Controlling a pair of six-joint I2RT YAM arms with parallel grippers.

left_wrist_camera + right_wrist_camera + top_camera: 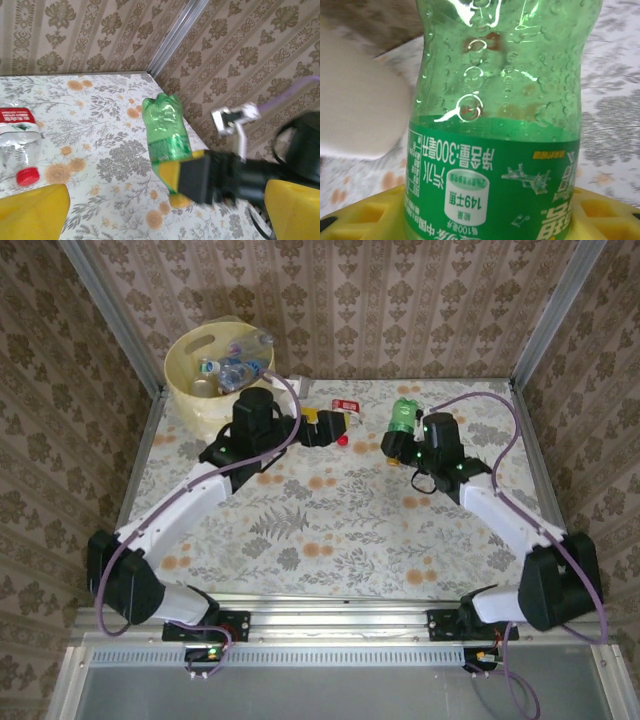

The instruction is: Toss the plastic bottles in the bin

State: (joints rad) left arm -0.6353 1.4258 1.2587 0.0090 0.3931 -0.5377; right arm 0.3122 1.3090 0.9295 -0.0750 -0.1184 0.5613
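Note:
My right gripper [400,443] is shut on a green plastic bottle [405,416] at the table's far right, holding it round its green label [495,195]. In the left wrist view that green bottle [167,132] stands tilted, with the right gripper's yellow fingers [175,172] on its lower part. My left gripper [328,430] stands open at the far middle, its yellow fingertips [35,210] wide apart with nothing between them. Beside it lies a clear bottle [17,145] with a red label and red cap. The pale yellow bin [190,380] stands at the far left corner with several bottles [235,368] inside.
Patterned walls and metal posts [545,310] close off the back and sides of the flowered table [320,520]. A purple cable [505,430] loops off the right arm.

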